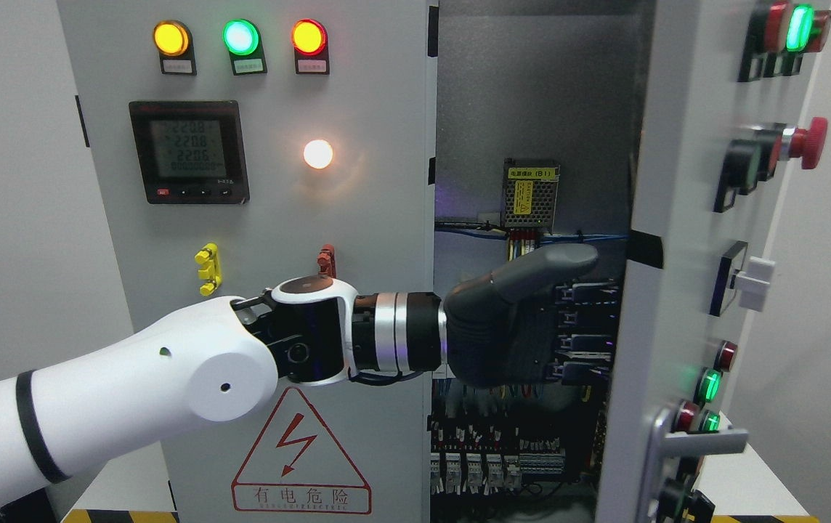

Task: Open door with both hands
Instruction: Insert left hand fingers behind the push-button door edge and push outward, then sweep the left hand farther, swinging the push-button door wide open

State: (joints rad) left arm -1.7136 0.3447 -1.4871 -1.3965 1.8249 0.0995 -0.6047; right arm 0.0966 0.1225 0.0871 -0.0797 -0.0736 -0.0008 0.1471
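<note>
The grey cabinet's right door stands swung outward, so I see it nearly edge-on, with its lever handle low down. My left arm comes in from the lower left and reaches across the closed left door. My dark left hand is inside the opening. Its fingers are stretched flat with the tips against the inner side of the right door, and its thumb is extended on top. It grasps nothing. My right arm is out of view.
The open cabinet interior shows a power supply, wiring and rows of breakers. The left door carries indicator lamps, a meter and a warning triangle. A red mushroom button and other switches stick out of the right door.
</note>
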